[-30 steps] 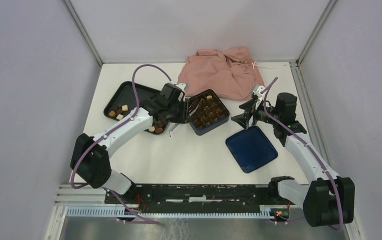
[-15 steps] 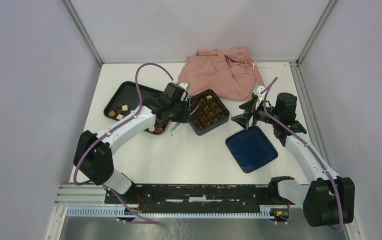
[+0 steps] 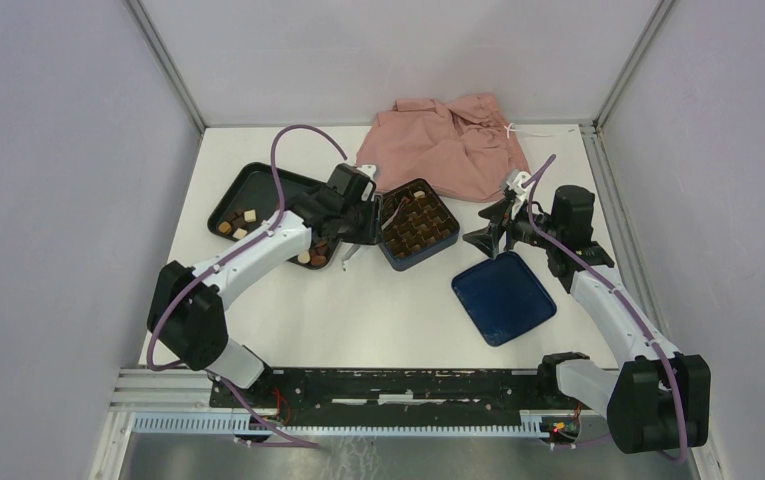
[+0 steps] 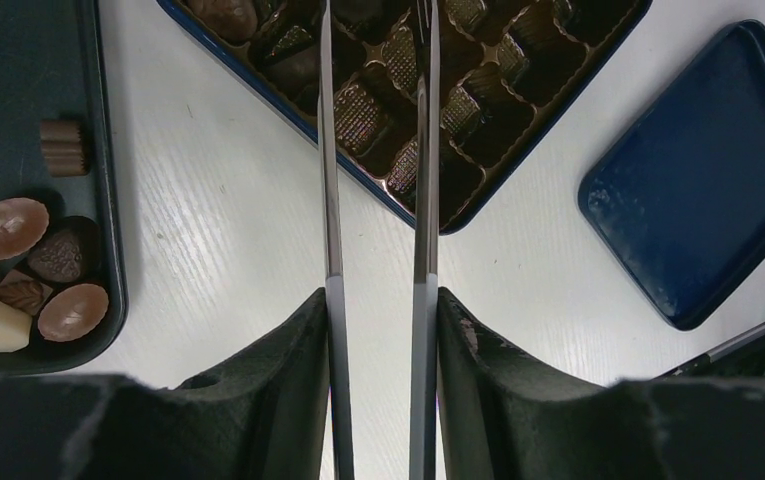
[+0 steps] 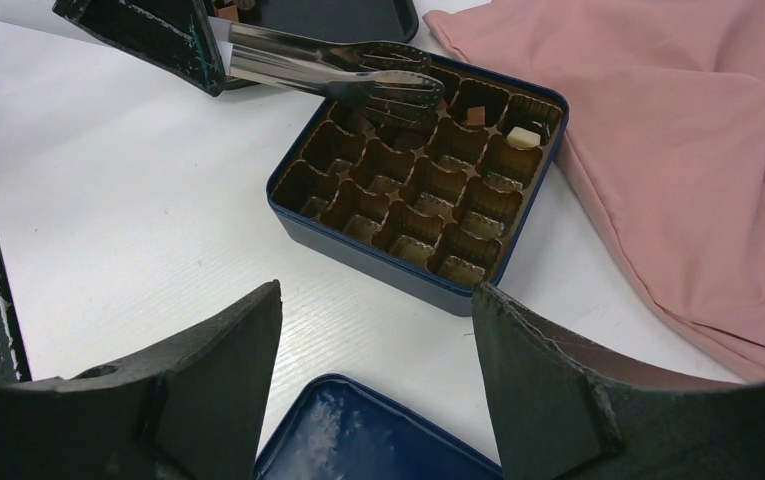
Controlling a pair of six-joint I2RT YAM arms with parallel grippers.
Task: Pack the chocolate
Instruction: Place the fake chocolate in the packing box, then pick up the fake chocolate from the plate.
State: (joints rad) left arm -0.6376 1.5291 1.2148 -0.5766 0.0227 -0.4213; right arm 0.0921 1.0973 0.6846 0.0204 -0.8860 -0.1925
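Chocolate pieces (image 4: 28, 262), brown, tan and cream, lie in the black tray (image 4: 18, 100) on the left. A few more sit in cells of the dark blue box (image 5: 418, 190), among them a white piece (image 5: 524, 137). My left gripper (image 4: 378, 300) is shut on metal tongs (image 4: 330, 200), whose two arms stand slightly apart. The tong tips (image 5: 398, 90) hover over the box's far-left cells; whether they hold a piece I cannot see. My right gripper (image 5: 376, 295) is open and empty, right of the box (image 3: 418, 225), above the lid's far corner.
The blue box lid (image 3: 503, 297) lies upturned near the right arm. A crumpled pink cloth (image 3: 448, 145) lies behind the box, touching its far corner. The tray (image 3: 258, 205) sits left of the box, partly under the left arm.
The left gripper has shifted a little toward the far side with the tongs, and the tong arms have spread slightly. The right arm has not moved.
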